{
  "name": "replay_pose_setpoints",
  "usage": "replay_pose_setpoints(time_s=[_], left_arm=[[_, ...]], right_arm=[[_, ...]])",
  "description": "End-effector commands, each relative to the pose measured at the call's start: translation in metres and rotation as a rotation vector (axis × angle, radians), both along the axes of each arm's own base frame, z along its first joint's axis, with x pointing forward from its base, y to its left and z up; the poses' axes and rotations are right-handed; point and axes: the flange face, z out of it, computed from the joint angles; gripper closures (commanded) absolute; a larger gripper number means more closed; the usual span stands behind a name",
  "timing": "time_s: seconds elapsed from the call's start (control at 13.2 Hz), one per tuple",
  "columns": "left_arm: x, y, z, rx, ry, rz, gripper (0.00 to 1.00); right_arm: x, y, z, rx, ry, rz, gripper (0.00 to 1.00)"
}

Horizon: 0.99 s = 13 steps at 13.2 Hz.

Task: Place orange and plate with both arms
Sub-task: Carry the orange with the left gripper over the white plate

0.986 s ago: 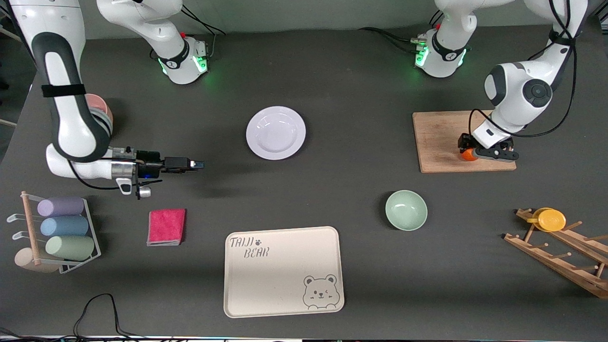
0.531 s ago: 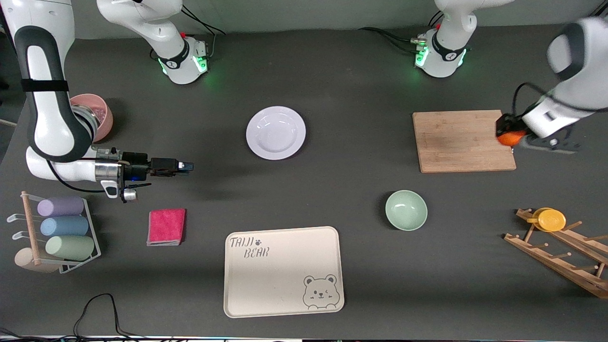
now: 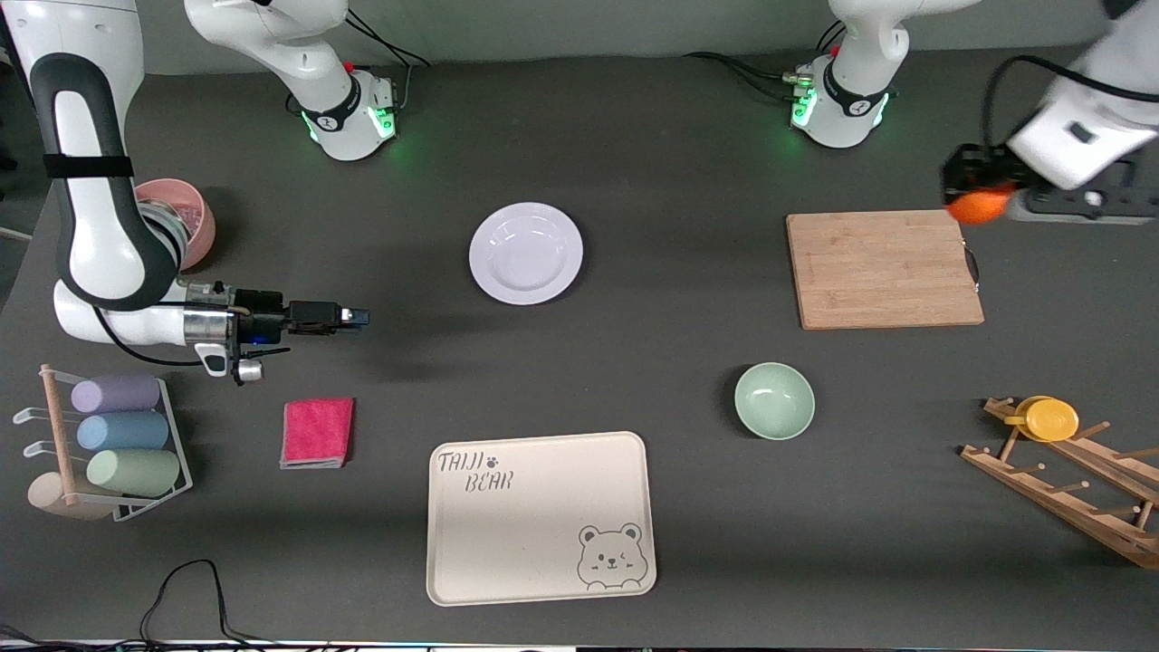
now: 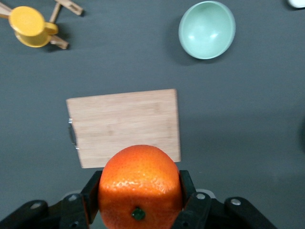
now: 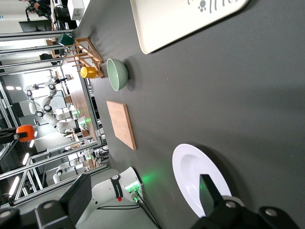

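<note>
Left jaws grip the orange (image 4: 139, 186) — round, bright, dimpled — right jaws spread apart.

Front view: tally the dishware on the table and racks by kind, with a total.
Plates: 1, white plate
Bowls: 2, green bowl, pink bowl
Trays: 1, bear tray
Cups: 5, yellow cup, purple, blue, green, beige
Total: 9

The table carries one white plate (image 3: 526, 253), one green bowl (image 3: 774, 401), one pink bowl (image 3: 186, 215), one wooden board (image 3: 883, 269), one bear tray (image 3: 540, 516), one pink cloth (image 3: 317, 432), one yellow cup (image 3: 1048, 418) and three rolled cylinders (image 3: 124, 434).
</note>
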Motion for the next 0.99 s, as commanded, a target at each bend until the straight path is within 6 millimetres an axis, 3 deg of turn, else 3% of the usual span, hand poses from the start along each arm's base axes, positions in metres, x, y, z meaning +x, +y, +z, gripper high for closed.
replay_pose_setpoints(time_s=[0.0, 0.15, 0.46, 0.76, 0.91], left_arm=[[-0.011, -0.085, 0.007, 0.015, -0.006, 0.070, 0.38], [-0.026, -0.147, 0.005, 0.015, -0.033, 0.105, 0.38], [-0.067, -0.265, -0.020, -0.014, -0.083, 0.171, 0.38], [-0.116, -0.379, -0.062, -0.050, -0.125, 0.203, 0.38], [-0.126, -0.433, -0.089, -0.032, -0.141, 0.236, 0.38]], right_arm=[[-0.011, -0.001, -0.009, 0.047, -0.042, 0.010, 0.00], [-0.017, -0.002, -0.019, 0.049, -0.070, 0.027, 0.00], [-0.025, -0.005, -0.031, 0.047, -0.063, 0.032, 0.00], [-0.038, -0.012, -0.045, 0.043, -0.050, 0.027, 0.00], [-0.048, -0.015, -0.060, 0.026, -0.058, 0.025, 0.00]])
